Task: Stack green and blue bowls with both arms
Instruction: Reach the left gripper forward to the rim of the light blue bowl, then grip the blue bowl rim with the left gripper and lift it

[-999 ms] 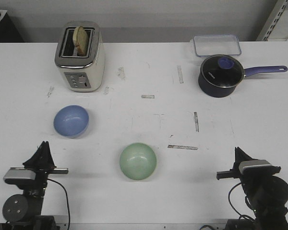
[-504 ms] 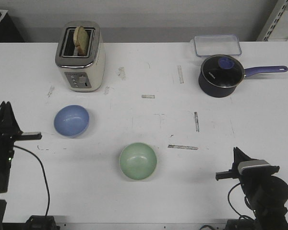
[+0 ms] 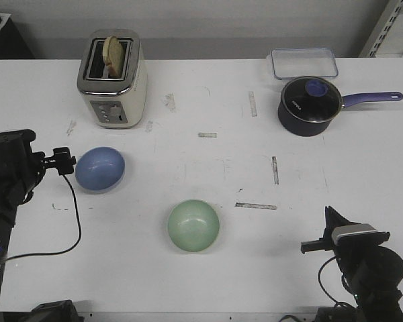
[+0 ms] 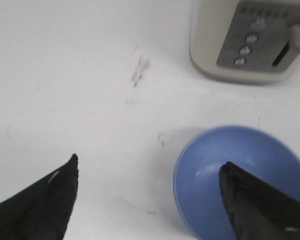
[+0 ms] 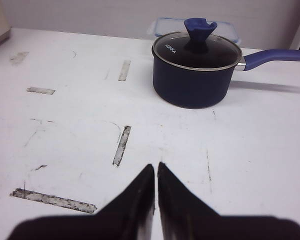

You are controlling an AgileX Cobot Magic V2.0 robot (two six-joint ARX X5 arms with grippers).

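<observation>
The blue bowl [image 3: 99,169] sits at the left of the white table, in front of the toaster. The green bowl [image 3: 193,225] sits upright near the front centre, with nothing touching it. My left gripper [image 3: 64,161] is well above the blue bowl's left rim. In the left wrist view it [image 4: 150,162] is open, with one finger [image 4: 255,200] over the inside of the blue bowl [image 4: 215,175] and the other out over bare table. My right gripper [image 3: 329,216] is held still above the table at the front right. It [image 5: 155,167] is shut and empty, far from both bowls.
A cream toaster [image 3: 112,77] with a slice of bread stands at the back left and also shows in the left wrist view [image 4: 250,40]. A navy saucepan [image 3: 309,105] with a purple handle and a clear container [image 3: 303,64] stand at the back right.
My left arm has risen from the front left corner and swung forward to above the blue bowl's rim. The right arm and the green bowl have not moved.
</observation>
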